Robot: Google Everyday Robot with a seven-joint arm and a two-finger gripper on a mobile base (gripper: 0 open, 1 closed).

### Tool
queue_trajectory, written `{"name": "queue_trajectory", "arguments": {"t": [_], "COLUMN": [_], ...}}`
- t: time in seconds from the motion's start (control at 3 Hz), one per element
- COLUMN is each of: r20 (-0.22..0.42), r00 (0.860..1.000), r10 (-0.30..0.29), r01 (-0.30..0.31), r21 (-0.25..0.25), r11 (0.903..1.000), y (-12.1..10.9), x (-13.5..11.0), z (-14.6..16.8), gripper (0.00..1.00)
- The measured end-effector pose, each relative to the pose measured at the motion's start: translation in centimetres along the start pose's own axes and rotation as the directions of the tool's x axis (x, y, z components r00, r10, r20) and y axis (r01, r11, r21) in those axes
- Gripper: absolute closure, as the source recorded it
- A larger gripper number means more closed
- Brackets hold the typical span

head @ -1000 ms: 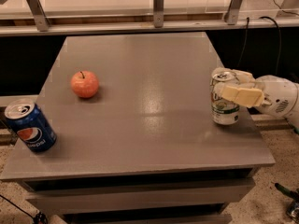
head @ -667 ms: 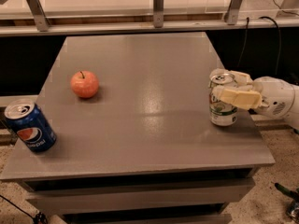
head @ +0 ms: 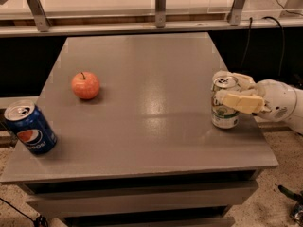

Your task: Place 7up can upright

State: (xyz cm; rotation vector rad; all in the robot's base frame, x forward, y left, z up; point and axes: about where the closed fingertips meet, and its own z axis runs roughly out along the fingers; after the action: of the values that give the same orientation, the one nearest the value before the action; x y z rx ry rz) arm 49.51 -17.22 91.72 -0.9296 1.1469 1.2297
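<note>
The 7up can (head: 223,112) stands upright on the grey table (head: 142,70) near its right edge, silver top up, green band at its lower part. My gripper (head: 232,91) reaches in from the right on a white arm. Its cream fingers (head: 239,102) wrap the can's upper half, one in front and one behind, starting to open. The can's base rests on or just above the table top.
A red apple (head: 85,85) sits on the left middle of the table. A blue Pepsi can (head: 30,128) stands at the front left corner. A metal rail (head: 161,4) and cables run behind the table. Floor lies to the right.
The gripper and the can have shifted slightly to the left and down over the table. The apple and the Pepsi can have not moved.
</note>
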Motion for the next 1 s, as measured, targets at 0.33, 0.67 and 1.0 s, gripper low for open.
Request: {"name": "queue_trajectory", "arguments": {"t": [0.33,0.67,1.0], "r20": [0.007,-0.004,-0.028], "r00": [1.0,0.999,0.997], "r10": [-0.02,-0.041,-0.071], "r01": [0.02,0.041,0.072], "r21": [0.004,0.009,0.026], "r11": [0.9998,0.9991,0.9971], "y": [-0.1,-0.2,-0.5], "x": [0.3,0.2,-0.1], "z": [-0.5,-1.1,-2.2], "gripper": [0.59,0.35,0.13]}}
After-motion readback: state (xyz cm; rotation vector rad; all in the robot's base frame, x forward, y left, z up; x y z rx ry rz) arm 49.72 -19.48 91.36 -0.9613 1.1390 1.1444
